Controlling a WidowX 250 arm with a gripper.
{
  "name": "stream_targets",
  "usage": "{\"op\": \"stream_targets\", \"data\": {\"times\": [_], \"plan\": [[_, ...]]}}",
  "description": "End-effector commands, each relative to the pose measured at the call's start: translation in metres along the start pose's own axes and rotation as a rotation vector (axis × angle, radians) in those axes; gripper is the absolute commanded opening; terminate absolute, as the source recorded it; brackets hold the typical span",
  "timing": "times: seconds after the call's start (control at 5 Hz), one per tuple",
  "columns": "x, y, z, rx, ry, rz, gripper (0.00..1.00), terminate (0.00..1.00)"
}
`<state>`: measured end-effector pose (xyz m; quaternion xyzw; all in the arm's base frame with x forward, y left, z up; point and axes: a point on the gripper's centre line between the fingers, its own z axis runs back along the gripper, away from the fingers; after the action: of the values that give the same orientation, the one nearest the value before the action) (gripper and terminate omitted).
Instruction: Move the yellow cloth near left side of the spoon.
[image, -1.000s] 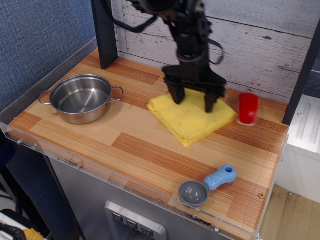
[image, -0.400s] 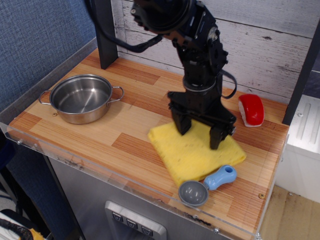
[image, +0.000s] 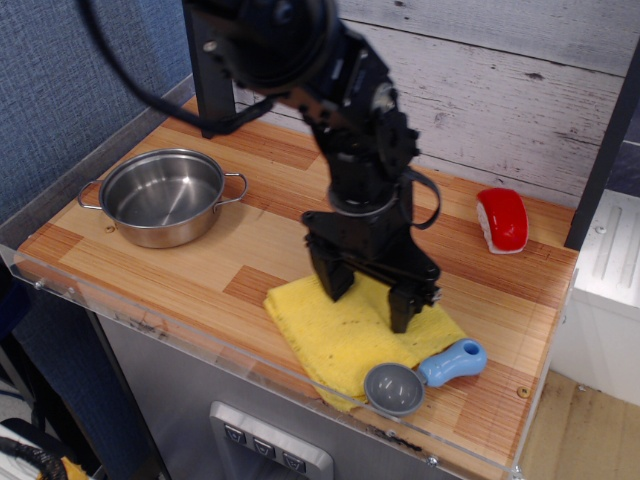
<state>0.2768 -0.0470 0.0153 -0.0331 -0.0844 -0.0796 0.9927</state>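
Folded yellow cloth under spread jaws, touching spoon.

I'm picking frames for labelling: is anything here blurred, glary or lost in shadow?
observation.image view: the claw and yellow cloth look sharp, only the arm's top is slightly soft; glare shows on the steel pot and red object; soft even light, with faint shadow under the claw.

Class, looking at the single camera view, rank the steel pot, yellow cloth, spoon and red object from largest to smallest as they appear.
1-2. yellow cloth and steel pot: look alike in size, and the cloth is partly hidden by the gripper, so unranked.
3. spoon
4. red object, slightly smaller, though farther from the camera.
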Motion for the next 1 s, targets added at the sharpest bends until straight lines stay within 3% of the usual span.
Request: {"op": "stream_targets", "data": {"times": [0.0,0.2,0.8], "plan": [[-0.016,0.026,0.016,0.042,-0.032,0.048,1.00,0.00],[-0.021,0.032,0.016,0.046,-0.032,0.082,1.00,0.00],[-0.005,0.024,0.033,0.053,-0.088,0.068,1.00,0.00]]}}
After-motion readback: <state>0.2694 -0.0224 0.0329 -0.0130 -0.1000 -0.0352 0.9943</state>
